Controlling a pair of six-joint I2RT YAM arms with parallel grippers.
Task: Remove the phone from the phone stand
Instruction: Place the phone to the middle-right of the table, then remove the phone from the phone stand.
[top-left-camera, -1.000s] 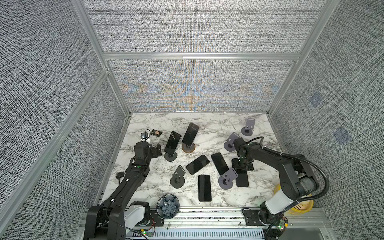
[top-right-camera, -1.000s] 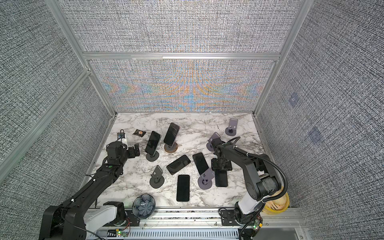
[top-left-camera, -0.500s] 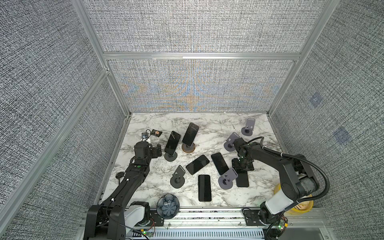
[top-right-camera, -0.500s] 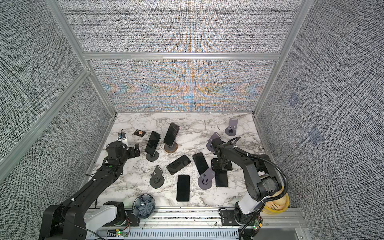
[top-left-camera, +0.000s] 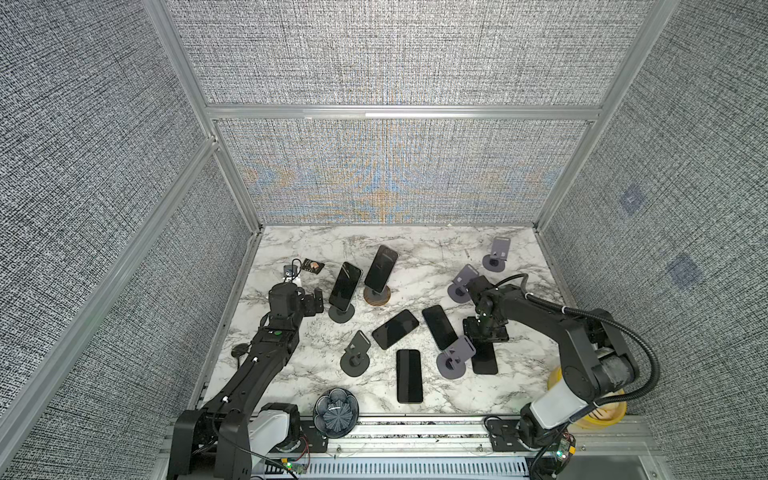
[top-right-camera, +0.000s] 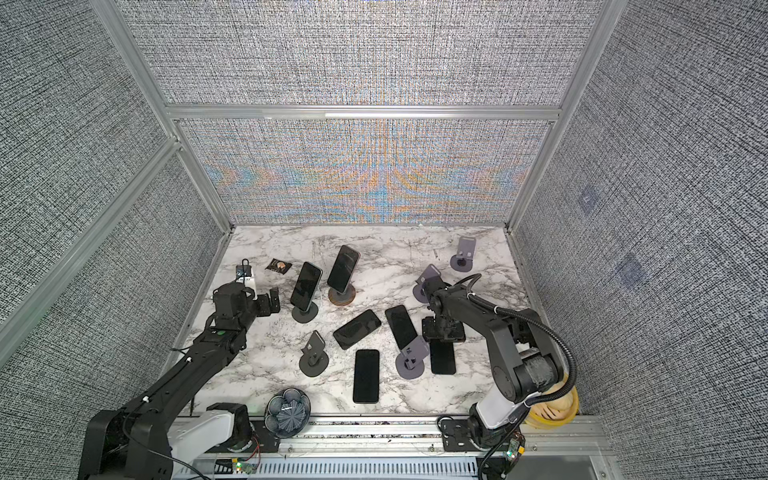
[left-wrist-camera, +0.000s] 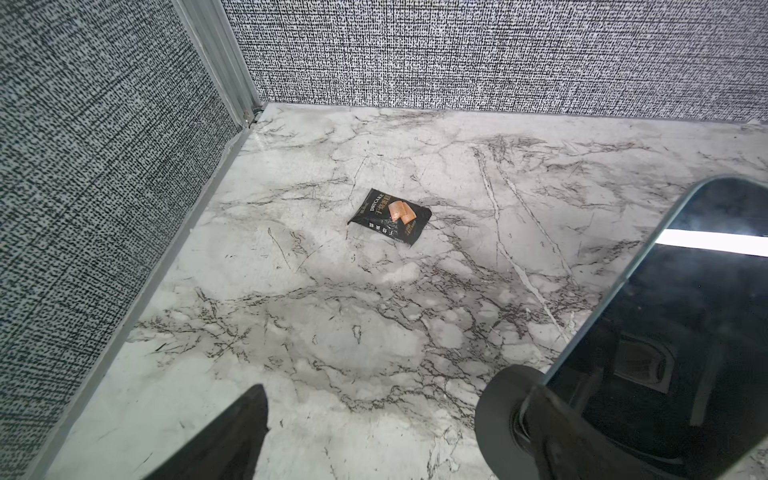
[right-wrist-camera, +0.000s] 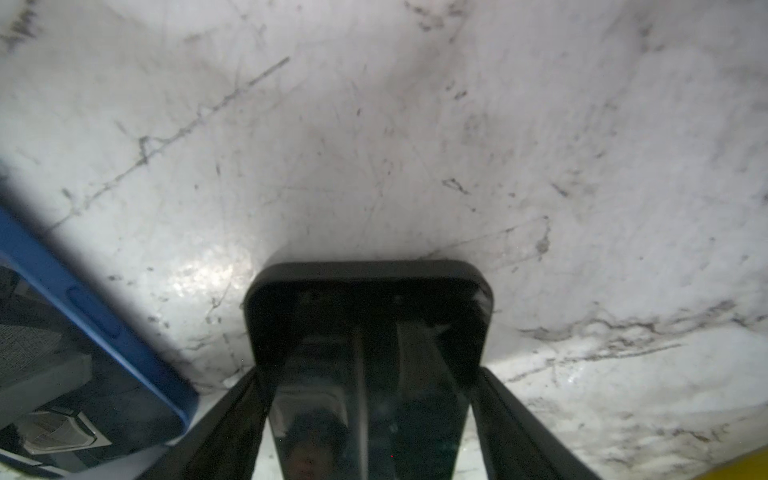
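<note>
Marble surface (top-left-camera: 424, 257) shows nothing moved: your right gripper (top-left-camera: 485, 332) stays astride the black phone (right-wrist-camera: 370, 332), already flat beside the grey stand (top-left-camera: 455, 359); I cannot tell if it grips. Left gripper (top-left-camera: 316, 300) stands wide.

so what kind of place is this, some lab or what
Probably a robot test cell: a marble-look tabletop boxed in by grey fabric panels on aluminium framing, two robot arms mounted at its front rail, and many phones and phone stands scattered about.

open marble (top-left-camera: 428, 257) along the back wall (top-left-camera: 395, 174); a clutter of flat phones (top-left-camera: 409, 376) and stands (top-left-camera: 354, 364) mid-table
</note>
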